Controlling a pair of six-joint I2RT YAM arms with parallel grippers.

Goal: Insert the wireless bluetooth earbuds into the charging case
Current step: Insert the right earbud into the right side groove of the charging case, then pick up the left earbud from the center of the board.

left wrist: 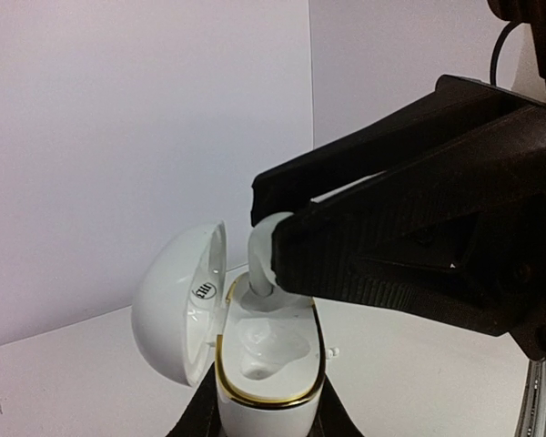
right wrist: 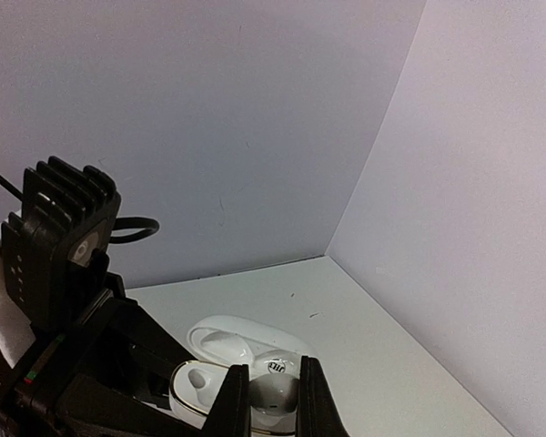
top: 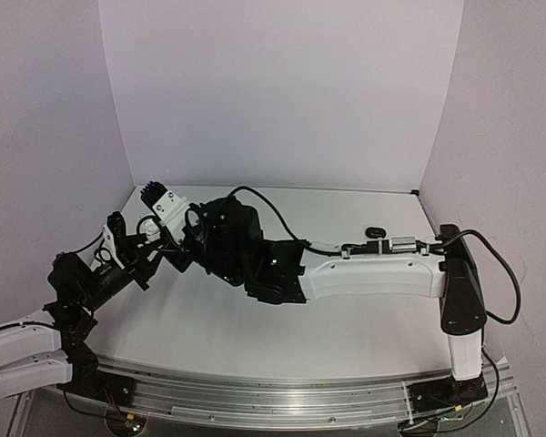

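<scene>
Your white earbud stood with its lower end in the far well of the charging case. The lid of the case was swung open to the left in the left wrist view. Your right gripper was clamped on the earbud. Your left gripper was closed on the base of the case, holding it upright. A small black item lay on the table, well apart from both grippers.

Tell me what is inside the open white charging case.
In the charging case, one moulded well sits empty; a white earbud, pinched by the right gripper, dips into the other, hiding that well's floor.
</scene>
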